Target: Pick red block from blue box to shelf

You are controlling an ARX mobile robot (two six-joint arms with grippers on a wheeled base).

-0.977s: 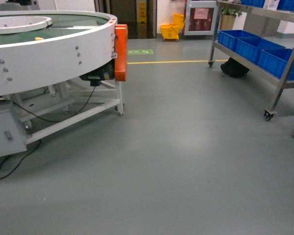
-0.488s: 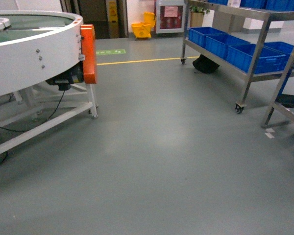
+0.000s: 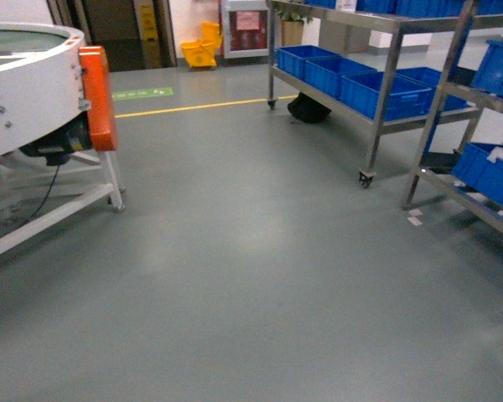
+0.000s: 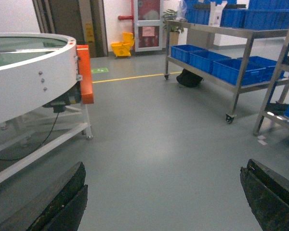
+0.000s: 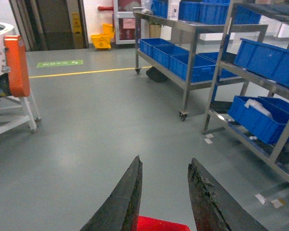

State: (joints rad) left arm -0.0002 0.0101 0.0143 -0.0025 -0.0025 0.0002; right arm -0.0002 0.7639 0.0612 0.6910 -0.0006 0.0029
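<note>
The red block shows as a red patch low between the dark fingers of my right gripper, which is shut on it above the grey floor. My left gripper is open, its fingers wide apart with only floor between them. The shelf, a steel rack on castors carrying royal-blue bins, stands at the right in the head view. It also appears as the shelf in the left wrist view and the shelf in the right wrist view. The blue box is out of view. Neither gripper shows in the head view.
A round white table with an orange guard stands at the left. A second steel rack with blue bins is at the far right. A black bag lies under the shelf, a yellow mop bucket stands behind.
The head view has swung to the right: the round table slid towards the left edge, and the shelf and a second rack came further into the frame.
</note>
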